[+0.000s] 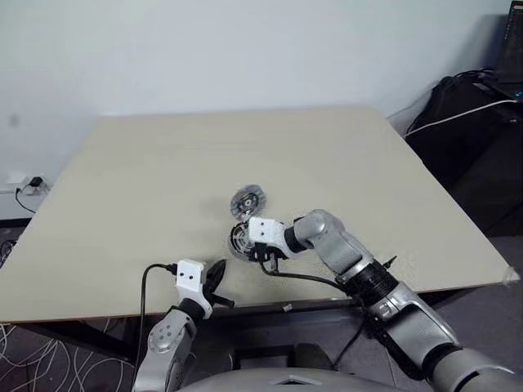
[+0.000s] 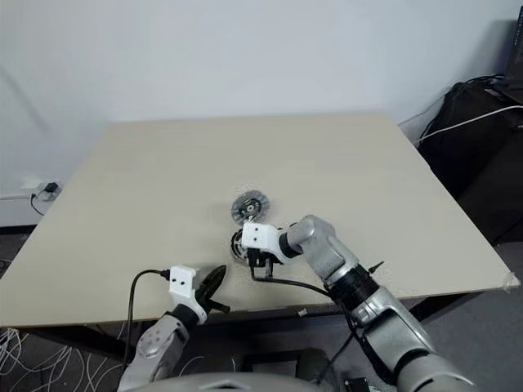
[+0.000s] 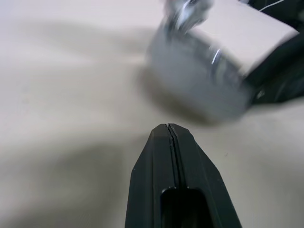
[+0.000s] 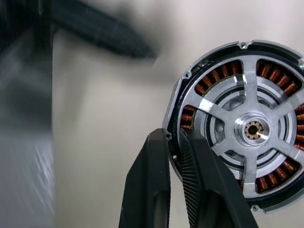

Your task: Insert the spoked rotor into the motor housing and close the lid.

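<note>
The right gripper is clamped on the dark outer rim of the motor housing, one black finger on the outside of the rim and the other finger on its inner face. In the right wrist view the housing presents its open face: copper-brown windings arranged in a ring behind a silver spoked part with a small central hub. Whether that spoked part is the rotor seated inside or belongs to the housing itself cannot be told. In the head views the same right gripper sits near the front middle of the table, its wrist turned toward the robot's left, with the housing at its tip, tilted on edge; whether the disc's lower edge touches the tabletop cannot be told. Just beyond it, farther from the robot, a second round silver disc with a dark centre is joined to the housing by a silver hinge; it is the open lid. The left gripper has its two black fingers pressed together with nothing between them; it hovers at the front edge of the table, to the robot's left of the right gripper and apart from both discs.
</note>
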